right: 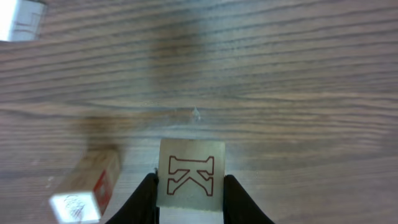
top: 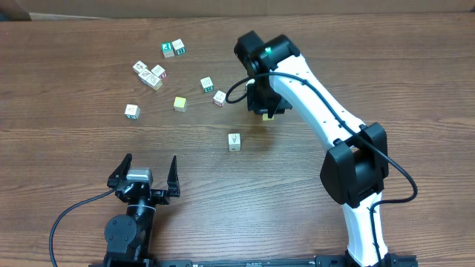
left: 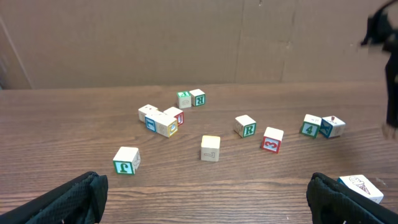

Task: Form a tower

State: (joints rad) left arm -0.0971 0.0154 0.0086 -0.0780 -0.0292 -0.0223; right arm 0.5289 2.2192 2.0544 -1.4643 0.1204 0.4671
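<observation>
Pinched firmly between the jaws of the right gripper [right: 189, 193]: a pale K cube [right: 190, 171], lifted clear of the worktop [right: 280, 74]. Just beside, a tipped red-marked cube [right: 84, 190]. Spread wide and empty at the near edge: the jaws of the left gripper [top: 151, 163]. No tower up yet. Scattered across the wood, lettered cubes and one yellow-green cube [top: 179, 103].

The tower [right: 190, 174] shows as a single pale wooden cube, upright, one face bearing a K in dark red outline; it is clamped between the fingers of the right pincer [right: 190, 183], well right of the yellow-green cube [top: 179, 103]; it does not touch the desk [right: 280, 62].
</observation>
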